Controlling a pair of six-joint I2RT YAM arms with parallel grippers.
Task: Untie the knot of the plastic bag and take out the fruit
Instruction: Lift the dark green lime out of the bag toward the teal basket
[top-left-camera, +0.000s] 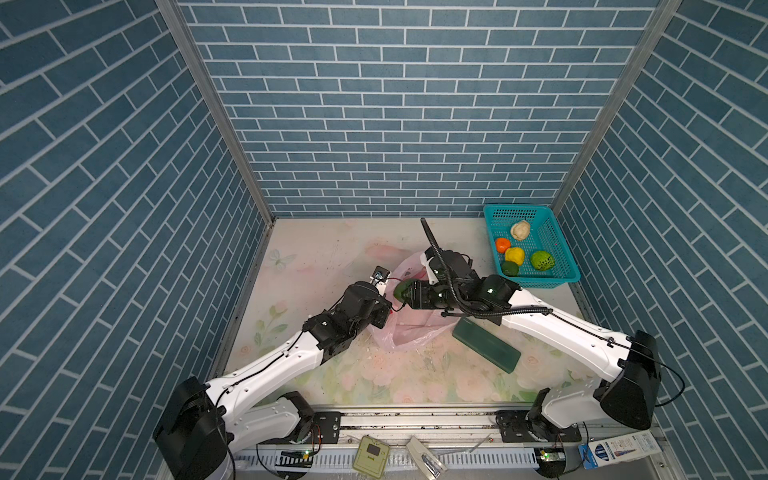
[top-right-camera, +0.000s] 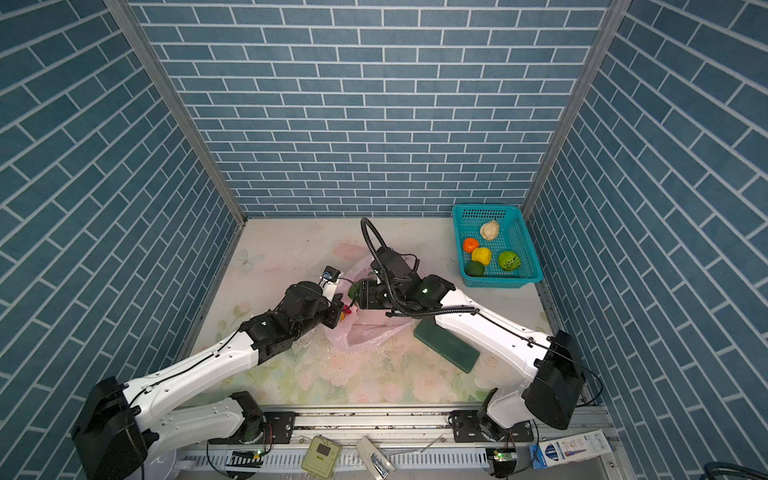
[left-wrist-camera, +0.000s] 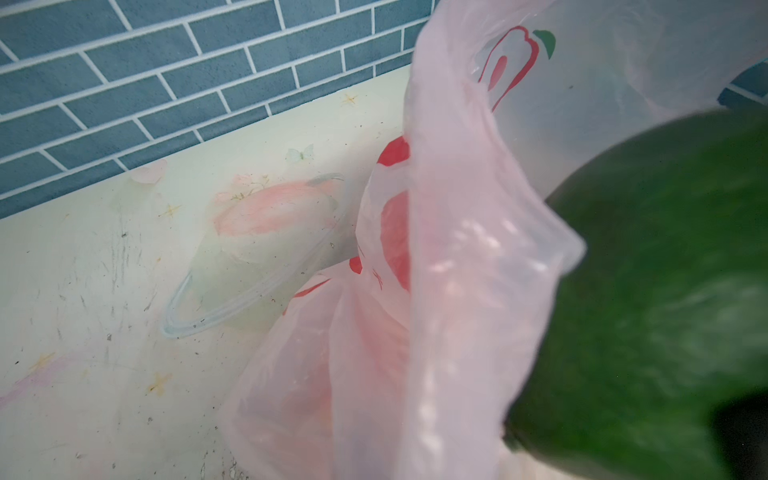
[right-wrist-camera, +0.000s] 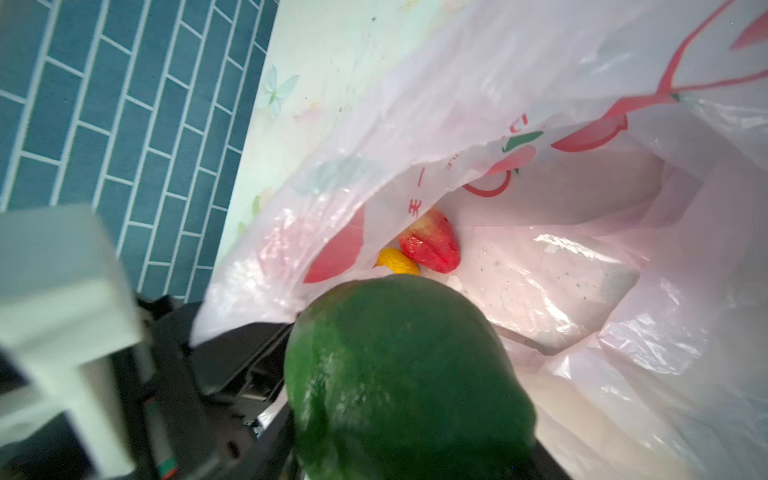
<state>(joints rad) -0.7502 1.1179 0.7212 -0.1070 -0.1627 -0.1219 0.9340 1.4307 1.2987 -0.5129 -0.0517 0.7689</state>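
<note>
In both top views the bag (top-left-camera: 409, 332) lies open-mouthed in the middle of the table (top-left-camera: 332, 374), with no knot that I can see, so the untying looks done. Five fruits (top-left-camera: 542, 260) already sit in the basket (top-left-camera: 494, 210) at the table's upper right. The right gripper (top-left-camera: 403, 291) is clamped on a dark green fruit (top-left-camera: 397, 286) just above the bag's mouth. The way to the basket looks clear, with a green block (top-left-camera: 486, 347) lying lower right under that arm. In the left wrist view pink film stands taut beside that fruit, so the closed left gripper (top-left-camera: 386, 314) seems to pinch the bag's rim. In the right wrist view a red fruit (right-wrist-camera: 432, 245) and a yellow one (right-wrist-camera: 397, 262) lie inside the bag, yet to come out.
</note>
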